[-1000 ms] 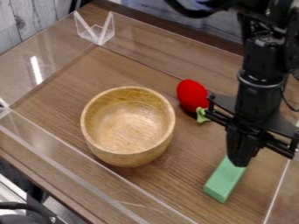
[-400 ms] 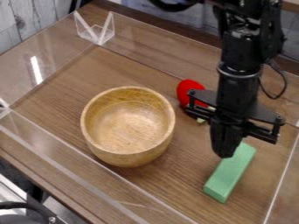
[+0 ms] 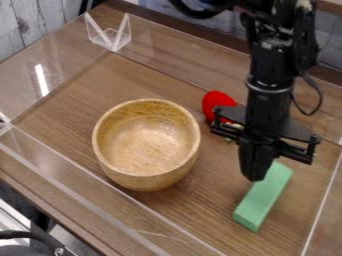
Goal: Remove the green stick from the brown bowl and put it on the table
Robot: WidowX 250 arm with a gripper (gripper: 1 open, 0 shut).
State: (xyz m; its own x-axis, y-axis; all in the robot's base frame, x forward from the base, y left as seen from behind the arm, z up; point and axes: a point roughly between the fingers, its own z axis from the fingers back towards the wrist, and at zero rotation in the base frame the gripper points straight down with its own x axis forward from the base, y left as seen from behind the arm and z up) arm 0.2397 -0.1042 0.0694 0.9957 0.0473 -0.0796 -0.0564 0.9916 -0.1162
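Pointing diagonally, green stick (image 3: 263, 199) lengthwise toward robot

The black metal robot arm (image 3: 267, 90) is cut off by the frame's top edge, beyond the round light-brown wooden bowl (image 3: 146, 145). Right of the bowl, the arm covers part of the red strawberry-like toy (image 3: 215, 102); its fingertips seem too dark to separate clearly.

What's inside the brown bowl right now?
Nothing shows in the brown bowl; its visible floor is bare wood. The green stick lies outside it, on the table. No part of the bowl's interior is covered by the gripper.
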